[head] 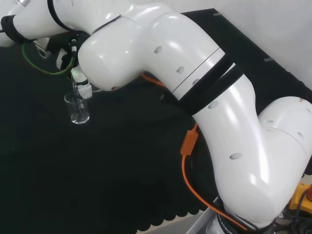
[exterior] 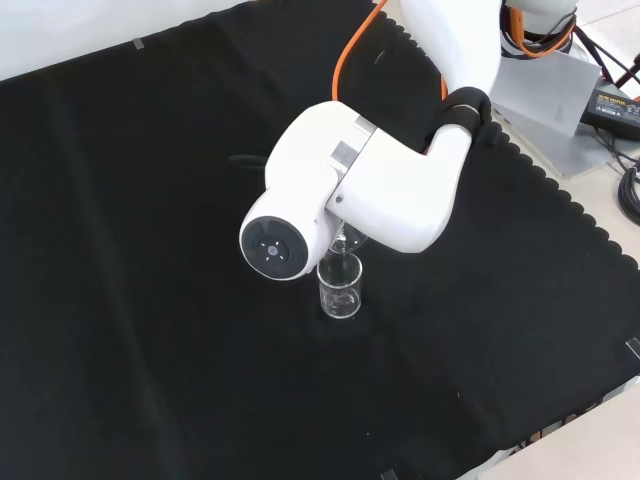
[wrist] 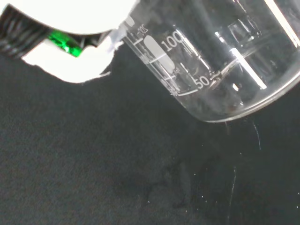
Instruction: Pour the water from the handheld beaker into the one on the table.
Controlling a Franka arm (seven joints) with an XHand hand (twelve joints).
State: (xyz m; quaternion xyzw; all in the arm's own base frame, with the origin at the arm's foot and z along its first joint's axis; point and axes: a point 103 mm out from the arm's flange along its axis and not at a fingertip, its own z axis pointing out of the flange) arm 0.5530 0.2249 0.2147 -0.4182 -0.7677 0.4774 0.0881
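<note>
An orange cable runs along the white arm, whose big link hides most of the robot hand in the front view. The arm reaches low over the counter, covered in black cloth. A clear beaker stands upright on the cloth, right under the robot hand. In the wrist view a tilted beaker sits close by the palm; I cannot tell how the fingers lie.

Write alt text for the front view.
A clear glass beaker stands upright on the black cloth, just below the white robot arm, whose round grey cap faces the camera. An orange cable runs along the arm.
</note>
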